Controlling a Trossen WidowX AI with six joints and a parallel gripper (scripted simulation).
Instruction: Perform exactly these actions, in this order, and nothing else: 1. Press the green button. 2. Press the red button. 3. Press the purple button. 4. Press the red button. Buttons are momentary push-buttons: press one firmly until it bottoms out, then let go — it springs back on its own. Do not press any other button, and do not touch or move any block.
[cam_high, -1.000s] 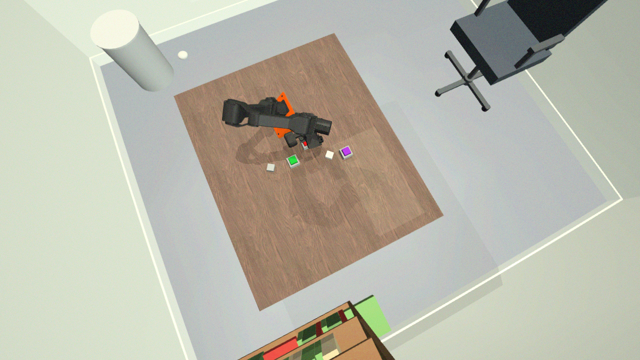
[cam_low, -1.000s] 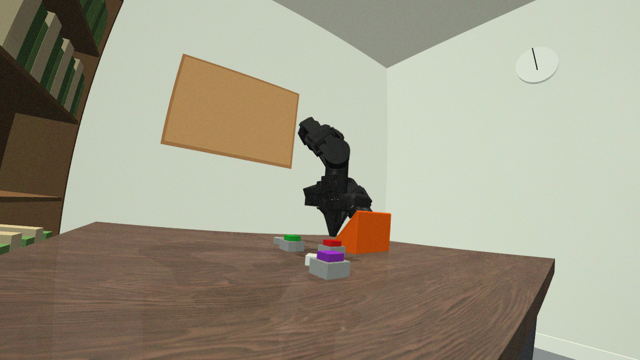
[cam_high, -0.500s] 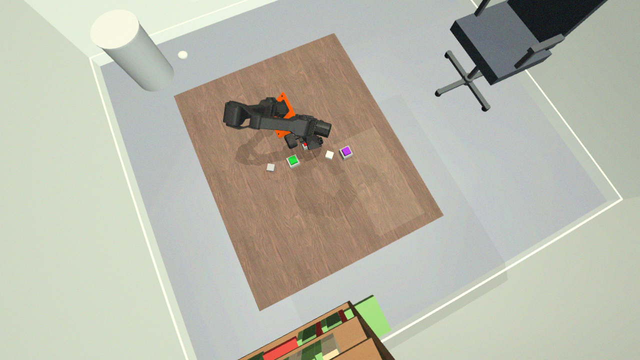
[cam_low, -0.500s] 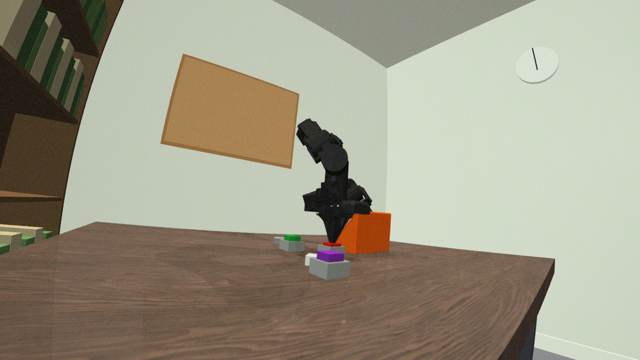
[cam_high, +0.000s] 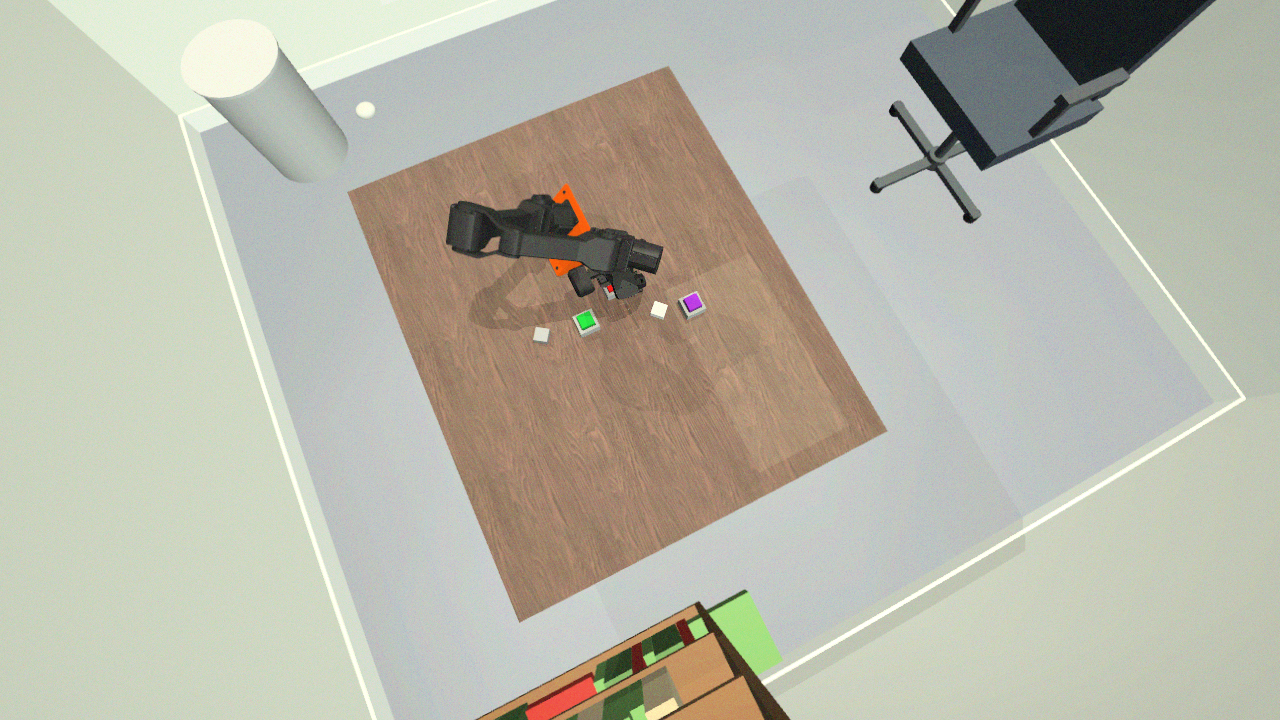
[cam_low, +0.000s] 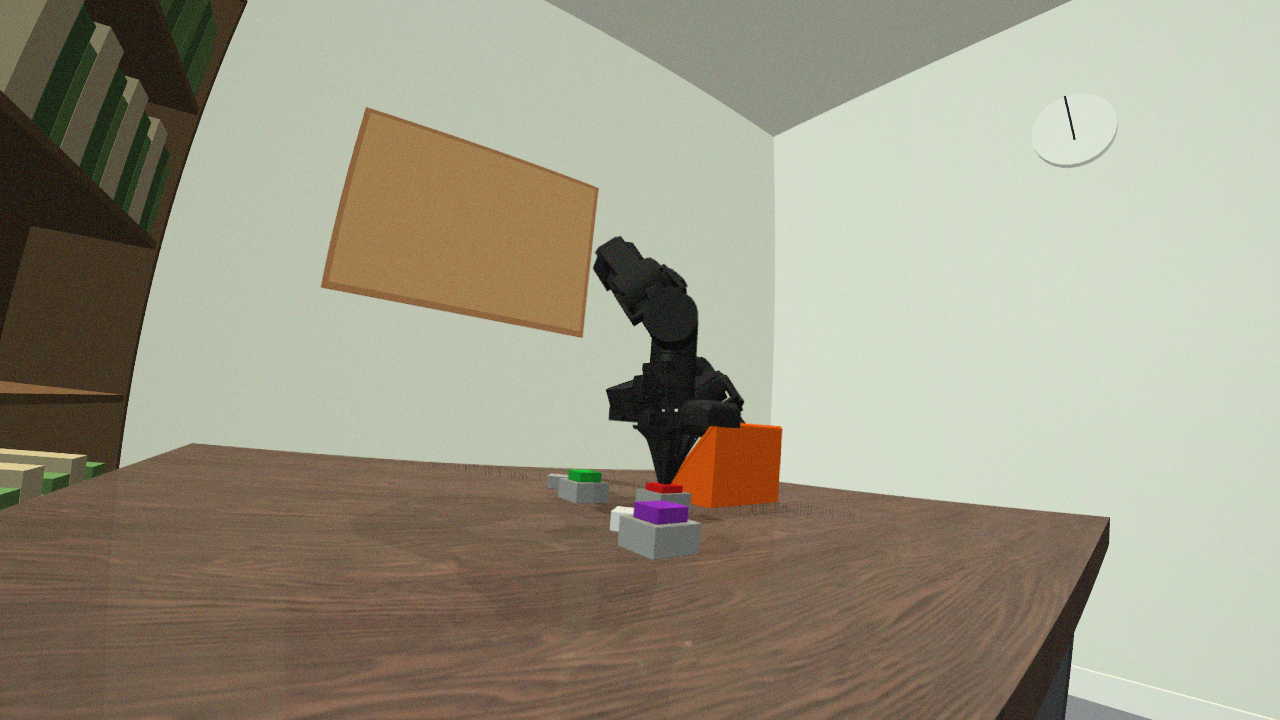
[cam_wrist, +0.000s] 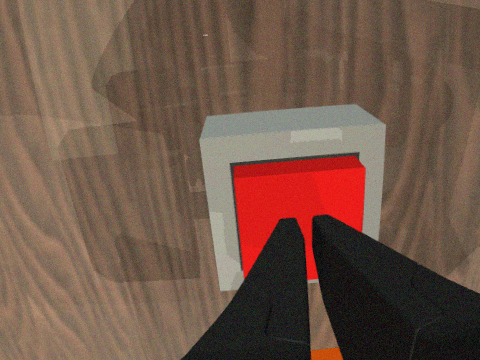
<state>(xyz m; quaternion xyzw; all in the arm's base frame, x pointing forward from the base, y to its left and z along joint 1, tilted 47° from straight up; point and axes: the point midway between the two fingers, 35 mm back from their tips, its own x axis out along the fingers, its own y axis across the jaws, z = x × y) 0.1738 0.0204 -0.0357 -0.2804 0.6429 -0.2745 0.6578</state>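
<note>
My gripper (cam_wrist: 303, 232) (cam_low: 663, 479) (cam_high: 611, 292) is shut and empty, with its fingertips on top of the red button (cam_wrist: 280, 194) (cam_low: 664, 488), which sits in a grey housing (cam_wrist: 216, 207). In the top view the red button (cam_high: 610, 290) is almost hidden under the gripper. The green button (cam_high: 585, 320) (cam_low: 584, 476) stands to one side of it. The purple button (cam_high: 691, 303) (cam_low: 660, 511) stands to the other side.
A white block (cam_high: 658, 309) (cam_low: 620, 513) lies between the red and purple buttons. A second pale block (cam_high: 540, 334) lies beyond the green button. The orange arm base (cam_low: 738, 465) (cam_high: 572, 214) stands right behind the red button on the wooden table (cam_high: 626, 465).
</note>
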